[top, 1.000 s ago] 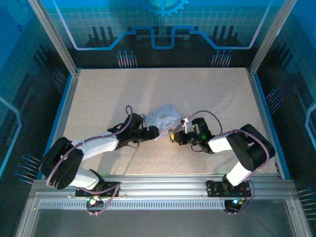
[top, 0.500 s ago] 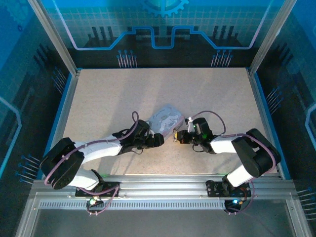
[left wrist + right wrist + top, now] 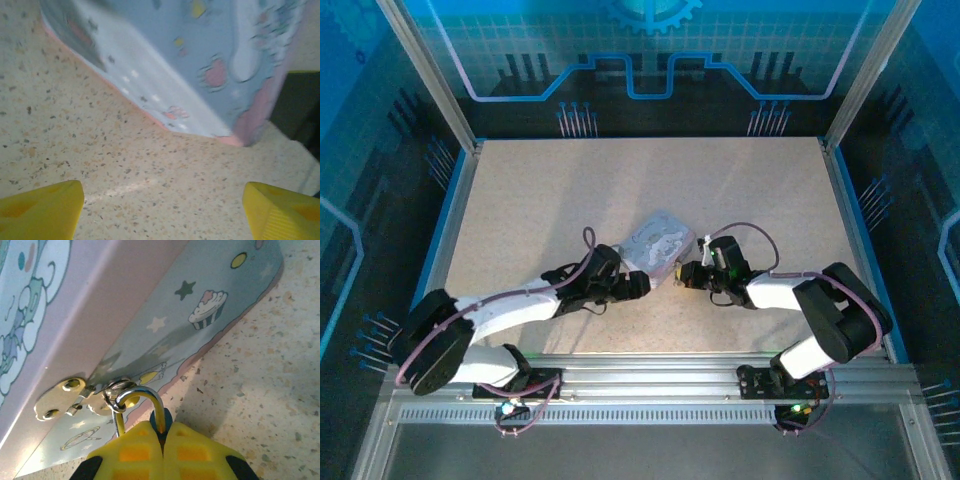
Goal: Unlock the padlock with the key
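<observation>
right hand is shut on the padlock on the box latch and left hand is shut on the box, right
No: the left hand is open, fingers apart and short of the box, per the left wrist view. The right hand does grip the padlock.

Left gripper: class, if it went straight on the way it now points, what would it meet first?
Probably the box, whose lower corner lies ahead of the open left gripper across bare table; depth is unclear.

box [image 3: 658, 242] — turned | left tool [image 3: 642, 284] — moved right; now beside box's near corner
</observation>
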Available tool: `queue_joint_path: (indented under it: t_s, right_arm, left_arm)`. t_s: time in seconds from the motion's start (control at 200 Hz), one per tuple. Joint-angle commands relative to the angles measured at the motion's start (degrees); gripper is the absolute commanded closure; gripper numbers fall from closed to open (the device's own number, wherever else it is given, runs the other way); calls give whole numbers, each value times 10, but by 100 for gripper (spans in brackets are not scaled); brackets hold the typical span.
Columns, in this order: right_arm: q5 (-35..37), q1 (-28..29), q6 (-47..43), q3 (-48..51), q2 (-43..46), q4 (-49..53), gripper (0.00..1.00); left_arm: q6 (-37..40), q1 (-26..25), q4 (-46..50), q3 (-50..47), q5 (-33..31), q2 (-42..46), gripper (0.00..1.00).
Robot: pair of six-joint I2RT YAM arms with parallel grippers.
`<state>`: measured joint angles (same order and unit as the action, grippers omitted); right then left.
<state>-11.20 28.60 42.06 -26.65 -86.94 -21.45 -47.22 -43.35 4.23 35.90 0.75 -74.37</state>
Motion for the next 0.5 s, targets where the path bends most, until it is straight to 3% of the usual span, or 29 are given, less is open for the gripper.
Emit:
queue_joint_path:
  t_s: [0.0,0.17,0.495]
  right_arm:
    - [11,8,12,-8,11,16,98]
    - [26,8,14,-14,17,38,98]
    - [20,9,10,-16,19,39,97]
  left_arm:
    - [31,-3,57,45,-29,42,16]
    - [60,-3,78,104,-29,41,16]
    - [84,-3,45,199,-2,-69,16]
